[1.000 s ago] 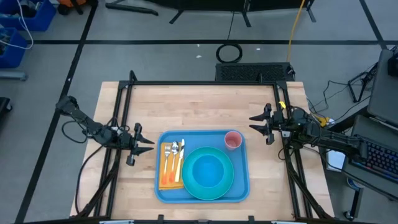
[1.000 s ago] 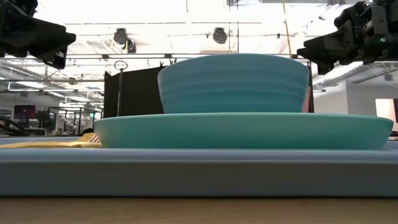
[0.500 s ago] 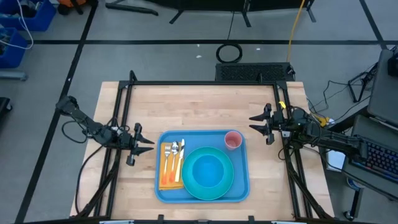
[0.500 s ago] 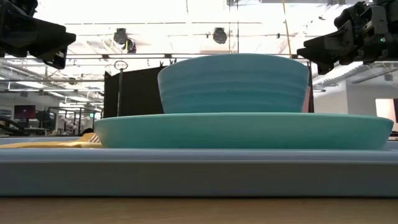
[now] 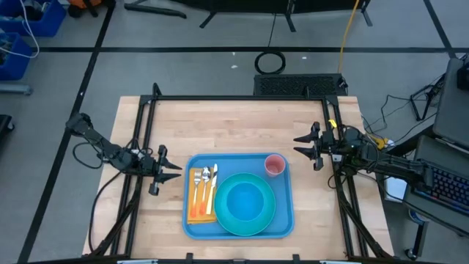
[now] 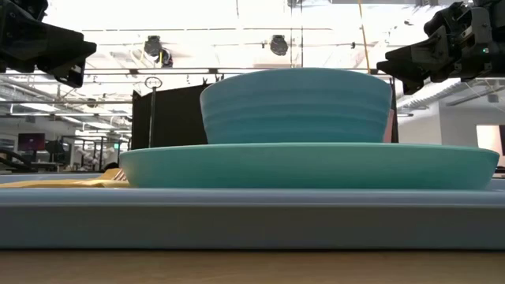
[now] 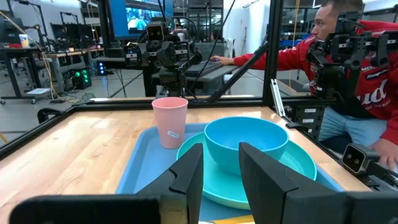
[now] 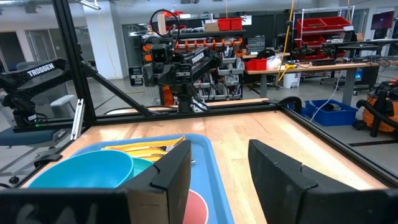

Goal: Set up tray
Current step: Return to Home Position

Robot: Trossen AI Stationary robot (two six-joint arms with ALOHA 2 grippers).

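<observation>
The left gripper [image 5: 174, 171] is hovering just off the tray's left edge, near its far corner, with its fingers standing a little apart and gripping nothing. The right gripper [image 5: 297, 146] is hanging near the tray's far right corner, its fingers likewise parted and empty.

The tray [image 5: 286, 220] is lying flat at the near middle of the table [image 5: 234, 125]. Inside the tray, a turquoise plate [image 5: 220, 218] is filling the right-hand part, and a blue bowl [image 5: 244, 202] is sitting on it. A pink cup [image 5: 274, 165] is standing upright in the tray's far right corner. A yellow napkin [image 5: 195, 211] is lying along the tray's left side, carrying a fork, a spoon and a knife.
</observation>
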